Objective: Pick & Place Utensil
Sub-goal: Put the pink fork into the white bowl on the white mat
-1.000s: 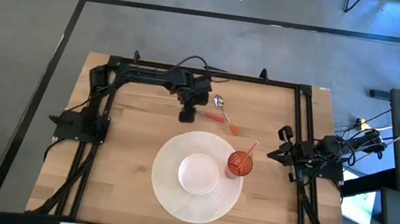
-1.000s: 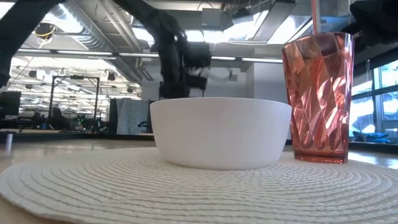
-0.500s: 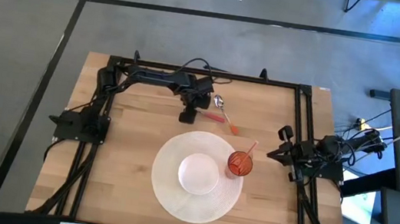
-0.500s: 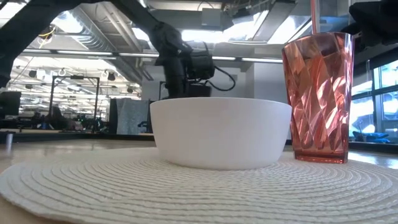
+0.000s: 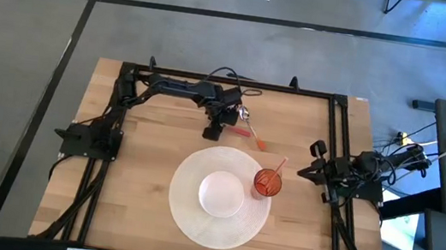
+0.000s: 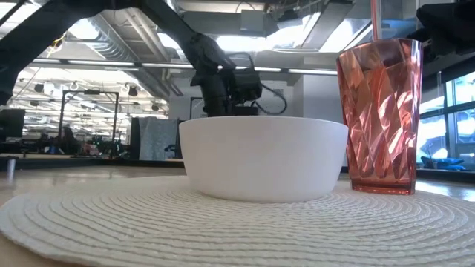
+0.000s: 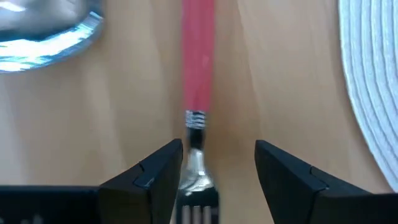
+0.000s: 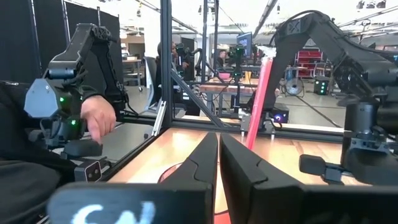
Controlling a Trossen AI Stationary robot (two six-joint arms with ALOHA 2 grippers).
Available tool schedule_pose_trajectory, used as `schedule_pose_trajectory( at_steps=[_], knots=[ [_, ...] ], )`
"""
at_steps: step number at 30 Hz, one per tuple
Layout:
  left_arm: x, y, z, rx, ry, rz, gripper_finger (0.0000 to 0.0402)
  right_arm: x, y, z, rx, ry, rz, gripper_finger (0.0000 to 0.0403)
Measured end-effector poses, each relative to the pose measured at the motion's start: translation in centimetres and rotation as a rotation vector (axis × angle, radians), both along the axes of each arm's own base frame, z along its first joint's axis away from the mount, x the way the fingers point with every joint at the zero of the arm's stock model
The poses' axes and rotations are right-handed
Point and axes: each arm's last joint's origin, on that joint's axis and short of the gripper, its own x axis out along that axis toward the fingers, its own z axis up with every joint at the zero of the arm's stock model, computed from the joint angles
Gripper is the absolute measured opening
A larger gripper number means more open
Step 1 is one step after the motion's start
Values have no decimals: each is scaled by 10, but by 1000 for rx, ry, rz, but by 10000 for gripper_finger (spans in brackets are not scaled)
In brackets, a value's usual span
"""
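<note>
The fork lies flat on the wood behind the placemat, its red handle (image 5: 254,138) (image 7: 198,56) pointing toward the table's right. A metal spoon (image 5: 244,112) (image 7: 43,28) lies just beyond it. My left gripper (image 5: 224,126) (image 7: 217,180) is low over the fork and open, one finger on each side of the metal neck (image 7: 195,149) just above the tines. In the low view the bowl hides its fingers. My right gripper (image 8: 218,163) waits shut at the table's right edge (image 5: 320,171).
A round woven placemat (image 5: 186,211) (image 7: 373,93) carries a white bowl (image 5: 223,192) (image 6: 263,156) and a red faceted cup (image 5: 267,183) (image 6: 380,115) with a pink straw. Black frame rails run along the table's sides. A person's hand (image 8: 99,118) shows beyond the table.
My left gripper has moved toward the table's right and come down over the fork's tine end, so that its fingers now stand on either side of the neck. The fork, spoon, bowl and cup have stayed where they were.
</note>
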Motion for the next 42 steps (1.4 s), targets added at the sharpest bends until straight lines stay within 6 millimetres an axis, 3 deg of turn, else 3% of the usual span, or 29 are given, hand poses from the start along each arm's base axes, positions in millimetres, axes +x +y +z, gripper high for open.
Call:
schedule_pose_trajectory(
  at_steps=[10,14,20,28,31,42],
  knots=[
    [3,-2,-9,8,20,24,186,0,0,-1,-5,13,0,20],
    [3,-2,-10,6,28,39,139,0,0,-1,-5,13,0,20],
    [5,-6,-10,14,32,36,21,0,0,-1,-2,13,0,20],
    [5,-10,-5,27,27,65,11,0,0,-1,-2,13,0,20],
    [3,-13,6,42,15,85,7,0,0,-1,-2,13,0,20],
    [-3,-47,82,70,-172,63,1,0,0,-1,-1,14,0,20]
  ],
)
